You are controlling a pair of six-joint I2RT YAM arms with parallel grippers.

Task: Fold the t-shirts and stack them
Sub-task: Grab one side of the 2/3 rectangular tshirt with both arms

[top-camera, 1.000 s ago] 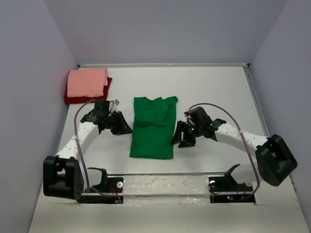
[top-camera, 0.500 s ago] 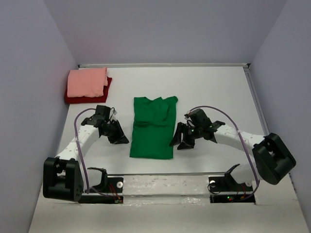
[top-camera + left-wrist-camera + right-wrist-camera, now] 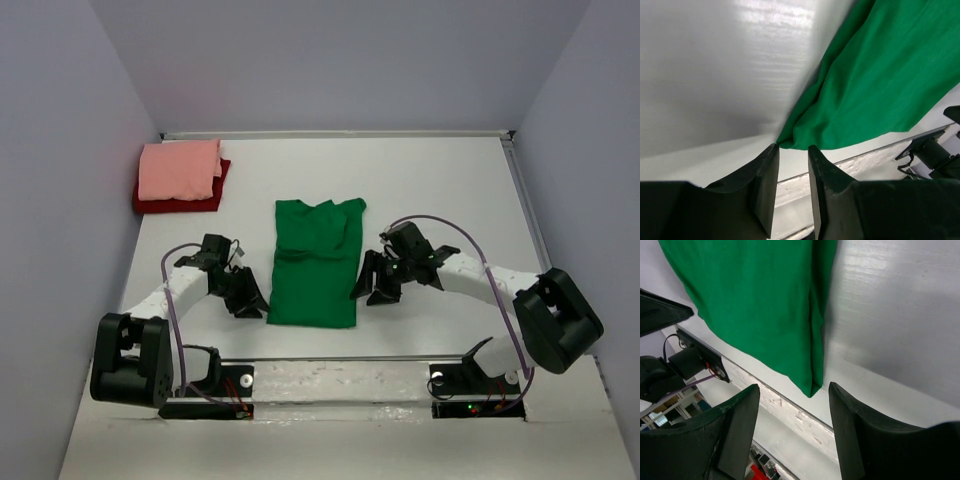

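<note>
Tabletop (image 3: 450,190), white and faintly glossy, fills the floor of a plain booth. It is closed in by the left wall (image 3: 60,150), the back wall (image 3: 340,60) and the right wall (image 3: 590,120), all pale grey.

There are three shirts, two arms and two grippers. In the upper left of the overhead view a folded pink shirt (image 3: 180,168) lies on top of a folded dark red shirt (image 3: 175,204), of which only the near edge and right edge show. The green shirt (image 3: 315,265) lies alone at the centre of the frame, folded into a long strip with its collar toward the back wall and its hem toward the arm bases.

The left gripper (image 3: 250,300) sits low on the table, just beside the lower left corner of the green shirt. In the left wrist view its fingers (image 3: 765,190) stand a narrow gap apart with nothing clamped between them. The cloth's corner point lies right at the mouth of that gap, close to the left fingertip.

The right gripper (image 3: 372,290) is just beside the strip's right edge, near the lower right corner. In the right wrist view its fingers (image 3: 740,430) are spread wide. The corner of the cloth points into the open space between the tips and touches neither of them.
</note>
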